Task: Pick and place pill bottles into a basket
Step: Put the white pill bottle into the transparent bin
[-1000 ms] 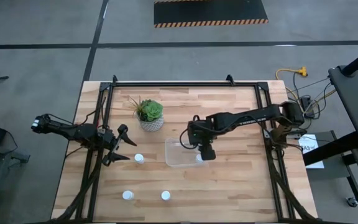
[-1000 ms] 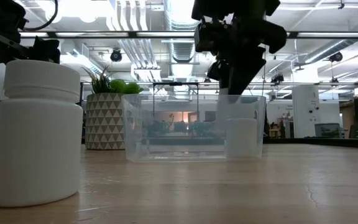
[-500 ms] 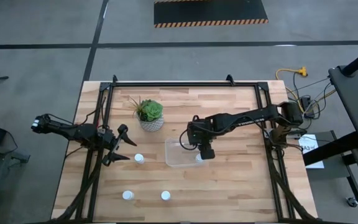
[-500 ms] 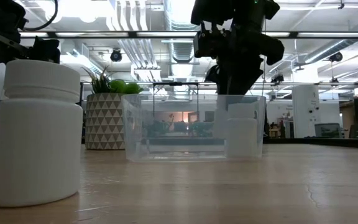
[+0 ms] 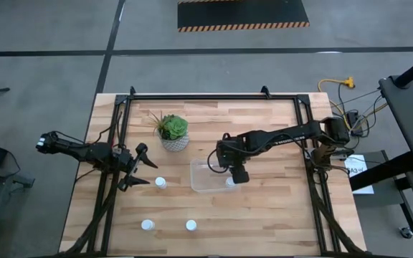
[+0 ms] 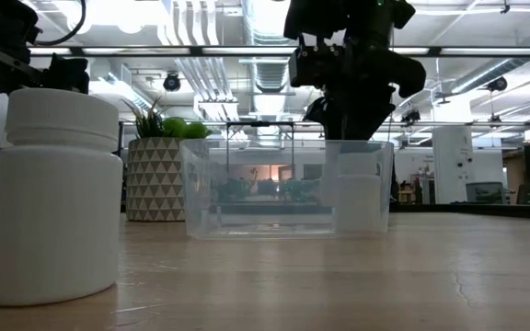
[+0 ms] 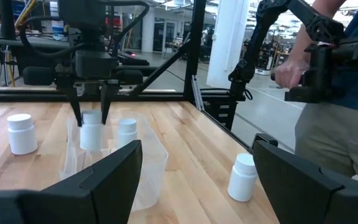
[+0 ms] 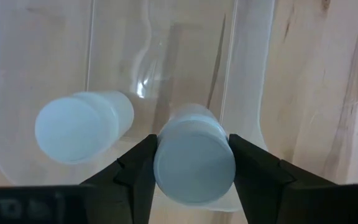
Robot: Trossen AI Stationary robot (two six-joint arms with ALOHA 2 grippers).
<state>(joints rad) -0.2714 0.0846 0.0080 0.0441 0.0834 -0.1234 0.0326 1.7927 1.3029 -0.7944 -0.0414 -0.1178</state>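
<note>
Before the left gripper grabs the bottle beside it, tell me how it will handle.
The pill bottle stands upright on a flat base, so it probably stays put until knocked. It is round, so once tipped it would likely roll. Its smooth white plastic may slip in a loose grip.

The basket, a clear rectangular bin with rounded corners, sits near the table's middle. Two white capped bottles stand upright inside it at its right end: one between the right gripper's fingers, another just beside it. Four more bottles stand upright on the bare wood: one left of the basket, one behind it, two nearer the front edge.
</note>
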